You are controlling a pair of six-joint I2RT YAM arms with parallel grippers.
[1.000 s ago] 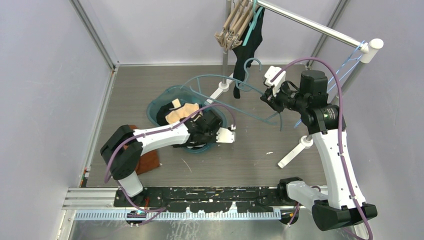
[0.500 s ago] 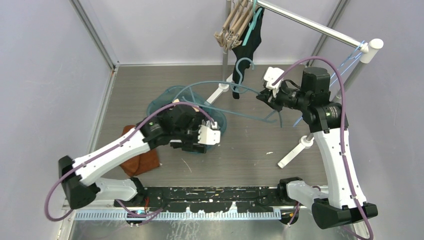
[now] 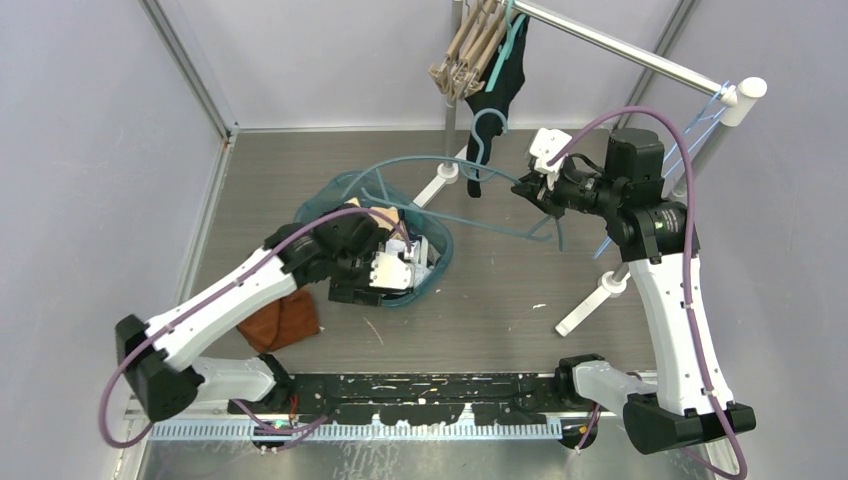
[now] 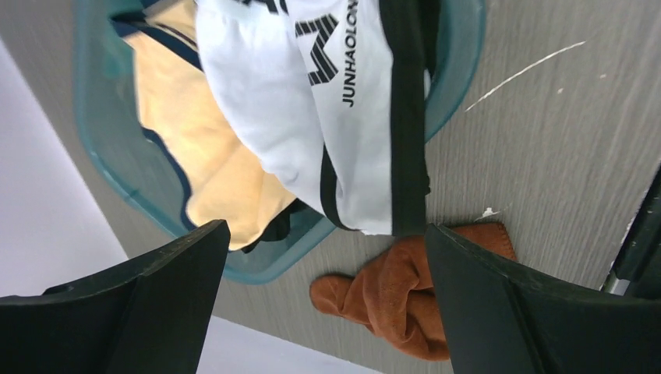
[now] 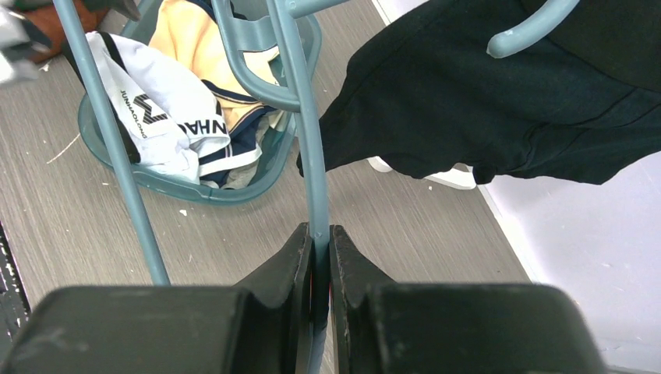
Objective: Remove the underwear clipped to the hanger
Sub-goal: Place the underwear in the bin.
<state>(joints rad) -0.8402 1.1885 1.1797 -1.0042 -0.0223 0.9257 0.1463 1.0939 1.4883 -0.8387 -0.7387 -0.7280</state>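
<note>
The white underwear (image 4: 312, 117) with a black waistband and printed letters lies loose in the teal basket (image 4: 117, 156), draped over its near rim. It also shows in the right wrist view as white underwear (image 5: 171, 117). My left gripper (image 4: 326, 230) hangs open just above that rim with nothing between its fingers; in the top view the left gripper (image 3: 398, 275) is over the basket's near side. My right gripper (image 5: 319, 230) is shut on a thin bar of the teal hanger (image 5: 312, 156), held up in the air right of the basket. No garment shows on that hanger.
A black garment (image 3: 490, 100) hangs from the rack bar (image 3: 620, 50) beside beige clip hangers (image 3: 465, 50). The rack's white foot (image 3: 590, 300) stands by the right arm. A brown cloth (image 3: 285, 318) lies on the floor left of the basket. Other clothes fill the basket (image 3: 446, 250).
My left gripper has opened, let the white underwear go into the basket, and drawn back toward the near left. The right gripper has shifted slightly with the hanger.
</note>
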